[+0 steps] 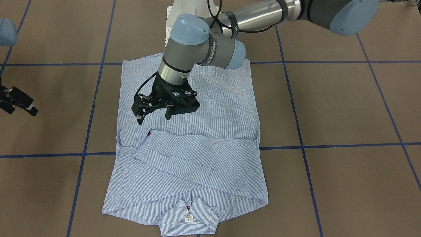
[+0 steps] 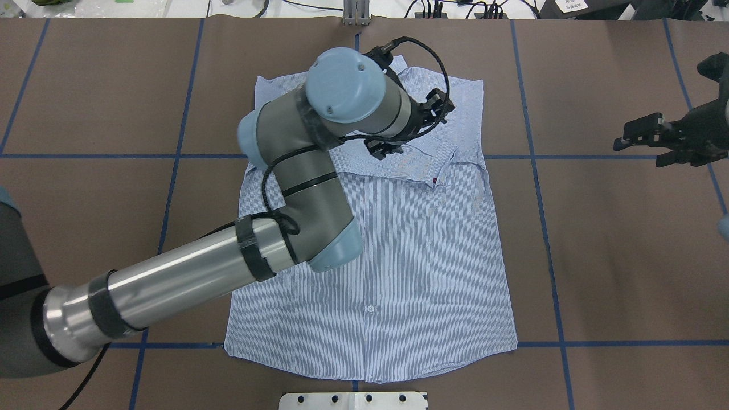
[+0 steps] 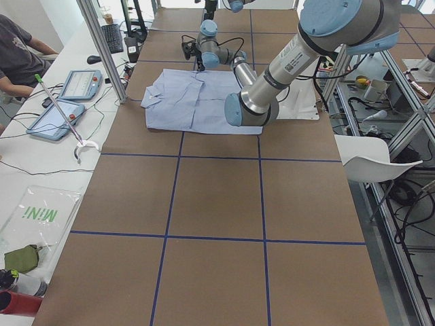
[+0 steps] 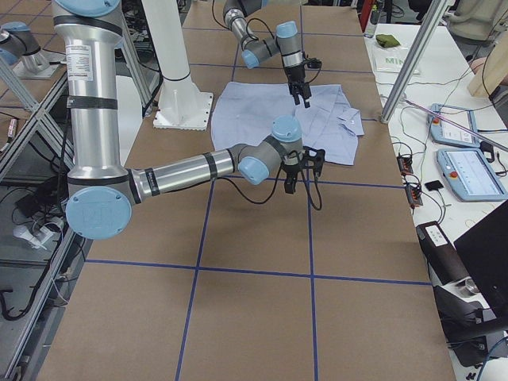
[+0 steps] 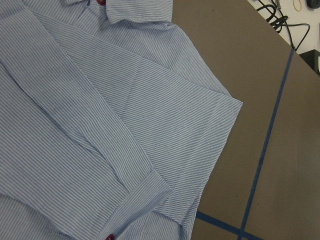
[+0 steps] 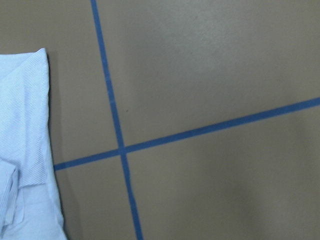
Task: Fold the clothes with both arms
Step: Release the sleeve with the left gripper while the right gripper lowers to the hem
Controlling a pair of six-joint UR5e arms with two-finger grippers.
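Shirt (image 1: 213, 108) lies flat on table (image 1: 345, 105), sleeves (image 1: 197, 154) already folded across it, body folds likely left; left gripper (image 1: 154, 116) hovers over it wide open, empty; right gripper (image 2: 641, 147) open, empty, well aside.

Thin cloth shirt (image 1: 223, 110) (faintly creased) lies on matt brown table (image 1: 345, 108).

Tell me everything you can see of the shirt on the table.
The shirt is light blue-and-white fine-striped cloth, lying flat on the brown table, collar with white label away from the robot. Sleeves lie folded across its upper part; one cuff shows a dark red button. The open left gripper hovers over it.
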